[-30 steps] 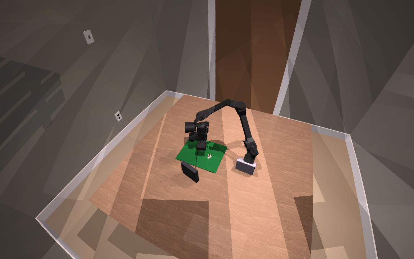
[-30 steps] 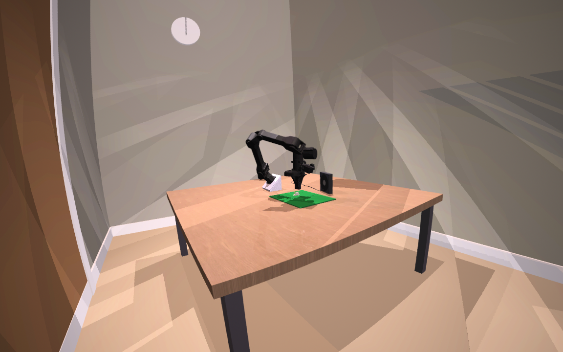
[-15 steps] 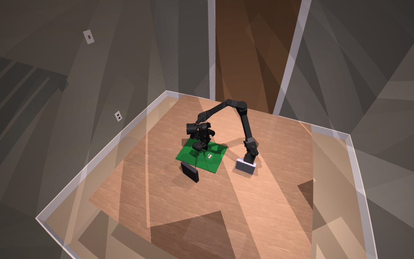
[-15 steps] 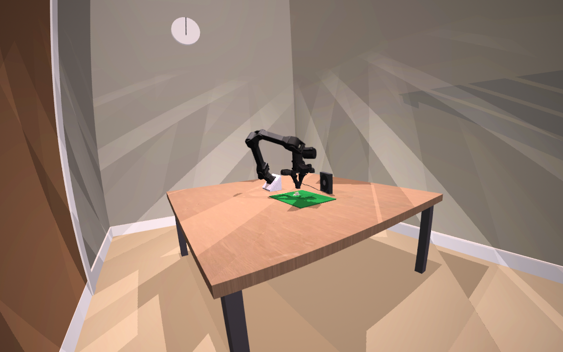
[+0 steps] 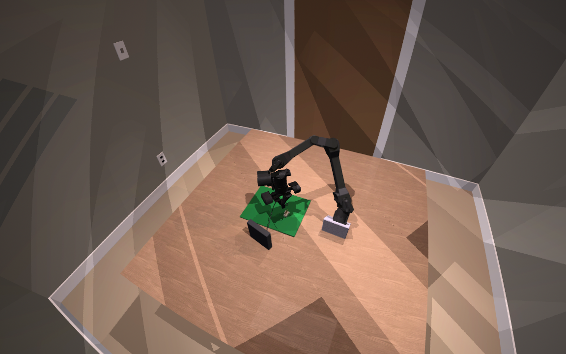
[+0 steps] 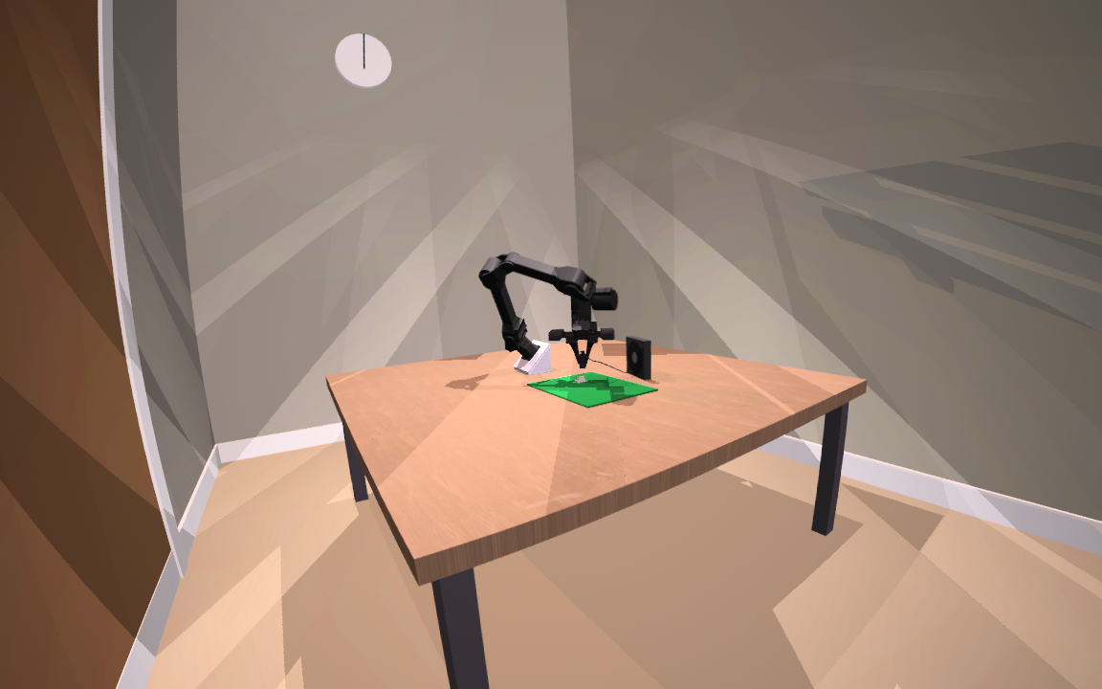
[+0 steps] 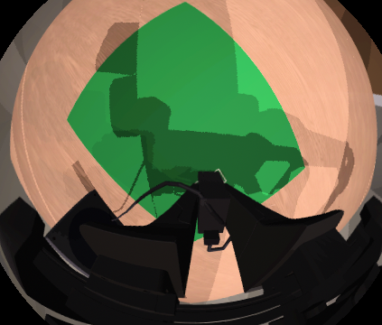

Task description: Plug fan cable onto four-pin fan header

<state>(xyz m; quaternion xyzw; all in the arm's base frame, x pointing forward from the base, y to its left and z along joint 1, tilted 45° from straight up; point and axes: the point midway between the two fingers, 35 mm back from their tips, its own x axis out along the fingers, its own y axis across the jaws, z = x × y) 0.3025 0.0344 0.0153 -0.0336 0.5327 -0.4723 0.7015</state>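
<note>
- Presently, gripper (image 7: 211, 229): pointed down above the board, fingers pinching the plug (image 7: 212, 217).
- Plug: small, dark, held clear of the board's surface.
- Cable (image 7: 149, 193): thin, black, trailing from the plug toward the fan.
- Board (image 5: 296, 220): green, flat on the table (image 6: 486, 462).
- Header (image 5: 286, 214): small, pale, on the board just beside the gripper tips.
- Fan (image 5: 259, 234): black, upright at the board's edge.

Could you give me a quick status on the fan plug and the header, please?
Gripper shut on the plug, held above the green board. Header bare, plug not seated. Cable trails toward the fan; nothing seen blocking.
</note>
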